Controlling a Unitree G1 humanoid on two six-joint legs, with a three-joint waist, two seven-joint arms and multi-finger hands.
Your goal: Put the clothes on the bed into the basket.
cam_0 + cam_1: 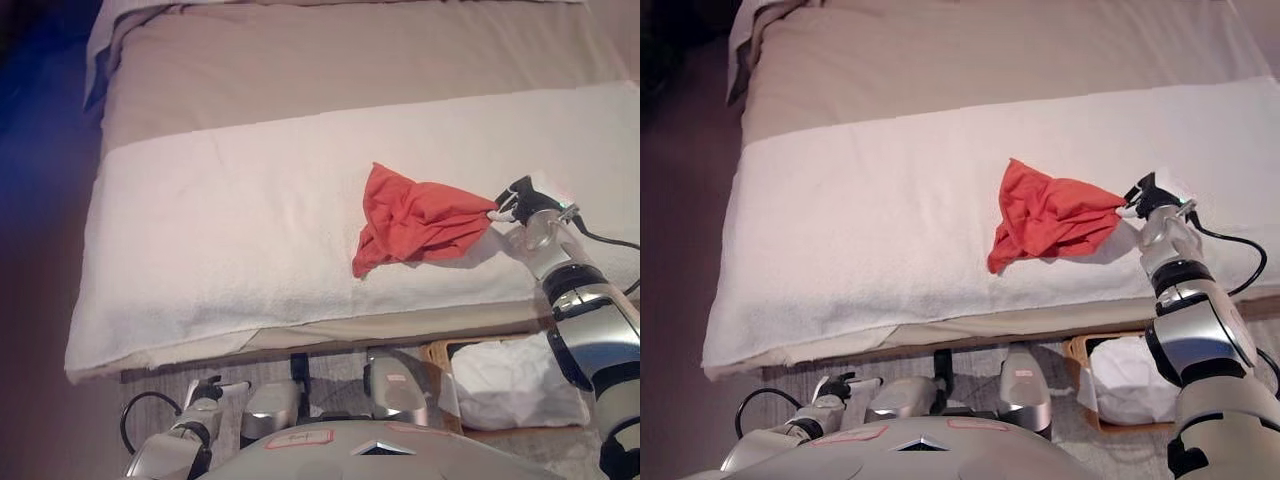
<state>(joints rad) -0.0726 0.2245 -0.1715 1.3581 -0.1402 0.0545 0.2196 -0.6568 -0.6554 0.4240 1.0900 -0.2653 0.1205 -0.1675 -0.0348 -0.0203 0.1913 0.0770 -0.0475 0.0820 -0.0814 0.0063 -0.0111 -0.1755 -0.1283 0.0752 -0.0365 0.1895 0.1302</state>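
Note:
A crumpled red-orange garment (415, 218) lies on the white blanket (220, 230) across the bed. My right hand (513, 200) is at the garment's right corner, its fingers pinched on the cloth edge. That corner looks slightly lifted toward the hand. My left hand (205, 392) hangs low in front of the bed's edge, at the lower left, fingers spread and holding nothing. The wicker basket (437, 352) stands on the floor below the bed's edge, at the lower right, with a white cloth (510, 385) inside it.
The bed carries a beige cover (330, 70) beyond the white blanket. A fold of white bedding shows at the upper left. The floor runs along the bed's left side.

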